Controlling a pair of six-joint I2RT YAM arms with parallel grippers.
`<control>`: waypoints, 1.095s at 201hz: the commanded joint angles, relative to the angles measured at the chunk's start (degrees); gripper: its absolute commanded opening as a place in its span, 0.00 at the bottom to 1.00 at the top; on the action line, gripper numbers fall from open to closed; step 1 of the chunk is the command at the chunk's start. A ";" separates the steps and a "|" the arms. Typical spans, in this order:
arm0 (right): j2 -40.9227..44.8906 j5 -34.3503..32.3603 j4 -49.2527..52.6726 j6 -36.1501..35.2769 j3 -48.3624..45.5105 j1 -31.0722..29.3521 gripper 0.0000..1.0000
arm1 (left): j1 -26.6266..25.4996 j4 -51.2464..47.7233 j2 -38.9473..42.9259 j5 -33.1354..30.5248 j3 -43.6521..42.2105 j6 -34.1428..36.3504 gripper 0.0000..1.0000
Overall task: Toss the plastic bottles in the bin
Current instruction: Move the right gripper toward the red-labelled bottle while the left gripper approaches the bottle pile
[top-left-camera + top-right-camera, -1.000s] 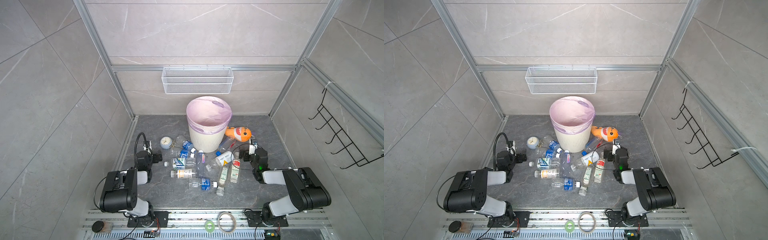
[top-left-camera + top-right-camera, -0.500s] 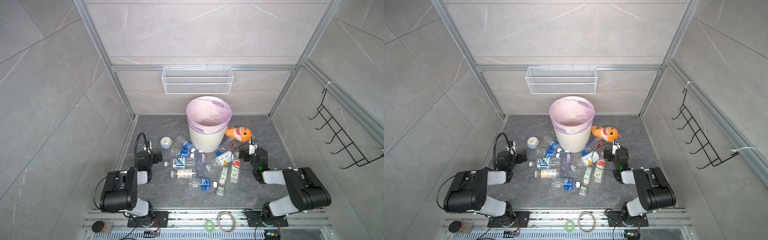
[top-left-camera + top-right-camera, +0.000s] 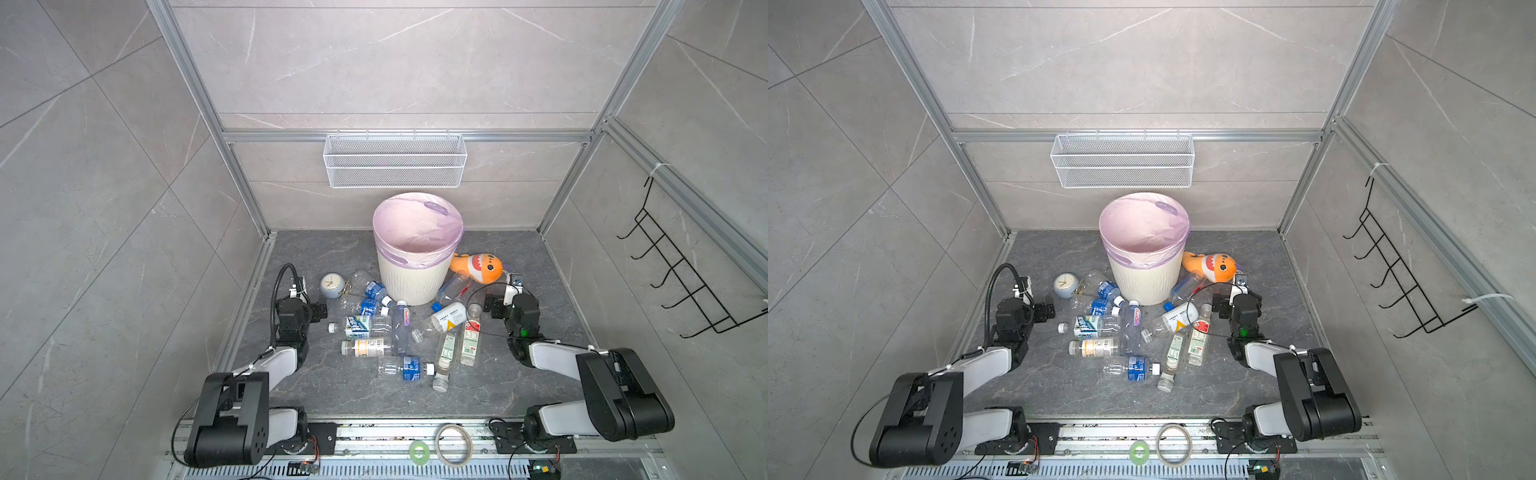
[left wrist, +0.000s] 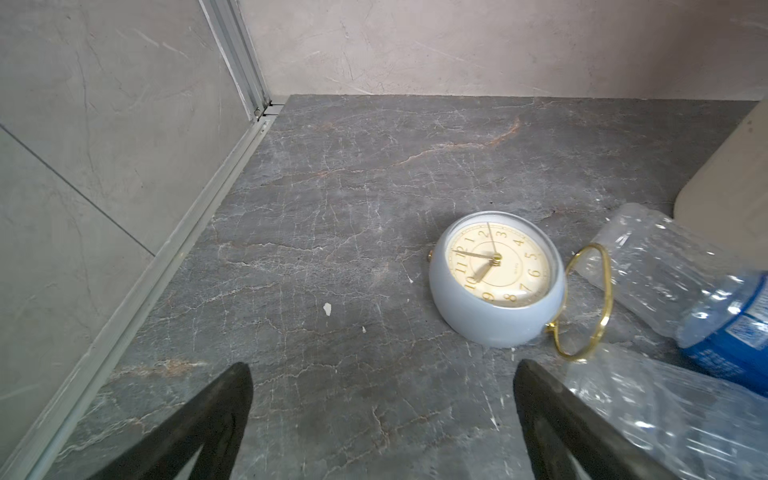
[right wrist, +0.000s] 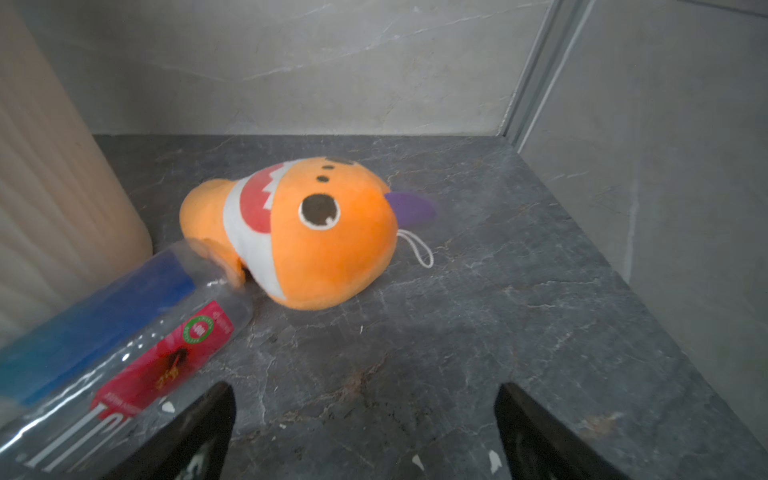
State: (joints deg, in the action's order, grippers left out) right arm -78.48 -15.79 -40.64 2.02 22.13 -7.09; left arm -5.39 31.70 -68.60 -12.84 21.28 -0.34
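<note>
the left gripper (image 4: 382, 374) sat low over the dark floor (image 4: 332, 187) with its jaws spread wide and nothing between them. just ahead of the jaws and off to one side lay the clock (image 4: 496, 278), pale blue, face up, its gold wire handle touching a clear plastic bottle. a crumpled clear bottle lay right beside one finger (image 4: 540, 399), and a blue-labelled one just beyond it. straight ahead of the jaws the floor ran bare to the corner.

the right gripper (image 5: 363, 399) also had its jaws spread wide, holding nothing. ahead of them lay the orange plush shark (image 5: 307, 232) on its side, and a bottle with a red and blue label slanted in from beside one finger (image 5: 208, 411) until its end touched the shark.

in both top views the plastic bottles (image 3: 399, 332) (image 3: 1125, 336) lay scattered on the floor between the two grippers, near the bin's foot. the bin (image 3: 411, 282) (image 3: 1142, 278) stood upright beyond them, lined with a pale pink bag. its wall rose beside each pair of jaws in the wrist views. a white wire basket (image 3: 395, 164) hung on the back wall above it.
</note>
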 commanded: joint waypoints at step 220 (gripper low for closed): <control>19.93 1.59 72.06 30.26 21.42 -15.88 0.99 | -25.01 -35.98 28.69 10.65 0.38 -18.12 0.88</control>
State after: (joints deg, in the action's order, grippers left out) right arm -61.34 -16.14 28.14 29.15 46.68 -20.82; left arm -29.95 -4.58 -43.51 -8.21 23.53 -21.37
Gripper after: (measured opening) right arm 0.990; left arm 0.888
